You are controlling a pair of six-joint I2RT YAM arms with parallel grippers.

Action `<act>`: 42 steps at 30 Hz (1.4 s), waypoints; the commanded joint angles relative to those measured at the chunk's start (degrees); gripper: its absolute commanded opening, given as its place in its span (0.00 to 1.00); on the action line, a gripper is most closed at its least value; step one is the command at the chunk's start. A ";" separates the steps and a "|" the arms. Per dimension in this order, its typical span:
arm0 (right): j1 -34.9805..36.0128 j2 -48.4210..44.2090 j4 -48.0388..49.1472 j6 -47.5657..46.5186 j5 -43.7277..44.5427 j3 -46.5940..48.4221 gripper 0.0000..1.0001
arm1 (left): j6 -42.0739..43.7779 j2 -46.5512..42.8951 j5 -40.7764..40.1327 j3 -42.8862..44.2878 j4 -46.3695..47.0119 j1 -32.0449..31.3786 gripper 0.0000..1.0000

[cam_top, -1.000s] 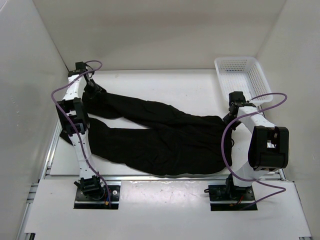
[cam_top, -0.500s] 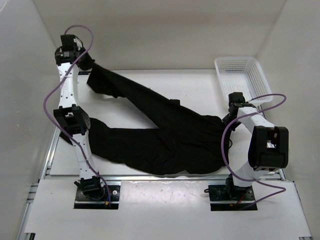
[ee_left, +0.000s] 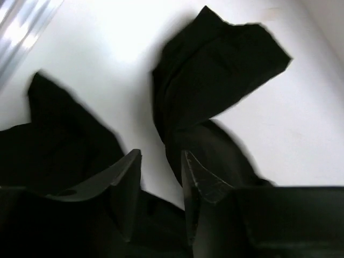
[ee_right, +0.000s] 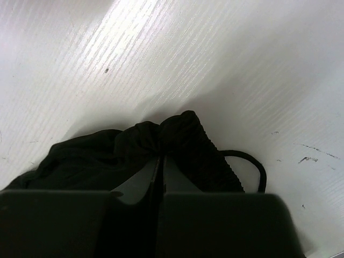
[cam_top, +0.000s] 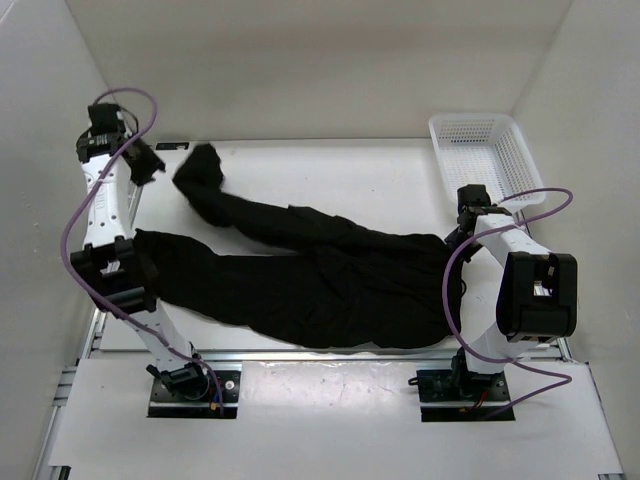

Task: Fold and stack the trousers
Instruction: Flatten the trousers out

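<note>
From my station I see the trousers (cam_top: 320,285) spread across the white table (cam_top: 350,165), waist to the right and both legs running left. The far leg angles toward the back left corner and ends in a bunched, curled cuff; the near leg lies flatter along the left side. The left gripper (cam_top: 149,166) hangs just beside that curled cuff, apart from it. On its wrist view the jaws stand apart with bare table showing between them and nothing held, the black cloth lying beyond the fingertips. The right gripper (ee_right: 160,159) is clenched on the ribbed waistband, its fingers pressed nearly together, and a drawstring (ee_right: 252,161) loops out to one side. The table top is glossy white with a faint grain and a few small dark scuffs (ee_right: 309,159). Plain white walls (cam_top: 300,70) box the table in on three sides. A white mesh basket (cam_top: 480,150) sits in the far right corner, and a metal rail (cam_top: 92,335) runs along the table's left edge
</note>
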 commanded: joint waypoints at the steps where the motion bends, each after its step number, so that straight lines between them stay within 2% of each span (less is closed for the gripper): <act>1: -0.27 -2.01 -0.01 -0.73 1.21 -0.19 0.00 | 0.00 3.13 -3.51 -4.93 1.21 2.29 0.48; 6: -0.27 -2.63 -0.01 -1.34 1.73 -0.19 0.00 | -0.52 5.84 -5.88 4.02 0.60 -1.31 0.48; 7: -0.27 -2.63 -0.01 -1.34 1.73 -0.19 0.00 | 0.17 6.99 -5.27 7.96 0.08 -1.84 0.32; 8: -0.27 -2.63 -0.01 -1.34 1.73 -0.19 0.00 | 0.88 8.39 -4.66 9.91 0.07 -1.84 0.10; 10: -0.27 -2.63 -0.01 -1.34 1.73 -0.19 0.00 | 3.59 14.27 -3.60 15.00 -2.46 -3.32 0.10; 11: -0.27 -2.63 -0.01 -1.34 1.73 -0.19 0.00 | 5.00 16.38 -3.60 20.25 -3.61 -4.47 0.10; 13: -0.27 -2.10 -0.01 -1.34 1.73 -0.19 0.00 | 7.29 22.17 -6.40 25.20 -8.07 -7.19 0.10; 14: -0.27 -2.10 -0.01 -1.34 1.73 -0.19 0.00 | 8.95 23.77 -7.98 28.18 -9.23 -9.81 0.19; 15: -0.27 -2.10 -0.01 -1.34 1.73 -0.19 0.00 | 8.97 25.18 -8.86 28.73 -9.94 -10.80 0.45; 17: -0.27 -1.48 0.51 -1.34 1.12 -0.19 0.00 | 8.45 28.09 -10.62 27.87 -9.34 -12.03 0.72; 19: -0.27 -0.87 0.52 -1.34 1.12 -0.19 0.00 | 7.30 30.10 -10.63 26.81 -8.28 -12.04 0.80; 22: -0.27 -0.87 0.52 -1.34 1.12 -0.19 0.00 | 6.60 32.74 -9.23 26.81 -7.05 -12.04 0.81; 23: -0.27 -0.87 0.52 -1.34 1.12 -0.71 0.00 | 6.60 34.49 -8.70 27.50 -7.05 -12.04 0.79; 25: -0.27 -0.87 0.52 -1.34 1.12 -0.72 0.00 | 6.07 35.91 -7.65 28.73 -7.05 -12.04 0.67; 26: -0.27 -0.87 0.52 -1.34 1.12 -0.72 0.00 | 6.07 36.53 -7.64 29.26 -7.05 -11.52 0.53; 27: -0.27 -0.87 0.52 -1.34 1.12 -0.72 0.00 | 6.07 37.05 -7.03 29.96 -7.83 -11.51 0.11; 30: -0.27 -0.87 0.52 -1.34 1.73 -0.72 0.00 | 6.07 34.43 -7.81 29.97 -7.84 -10.29 0.10; 34: -0.27 -0.87 0.52 -1.34 2.25 -1.24 0.00 | 1.07 26.71 -15.89 27.35 -6.35 -4.42 0.10; 36: -0.27 -0.87 0.52 -1.34 2.78 -1.25 0.00 | -0.17 22.41 -15.12 26.63 -4.16 -1.94 0.10; 39: -0.27 -0.87 0.52 -1.34 2.79 -1.25 0.00 | 0.35 21.68 -13.45 28.90 -4.15 0.18 0.10; 42: -0.27 -0.87 0.52 -1.34 2.79 -1.25 0.00 | 0.36 26.05 -10.89 33.56 -6.60 1.50 0.10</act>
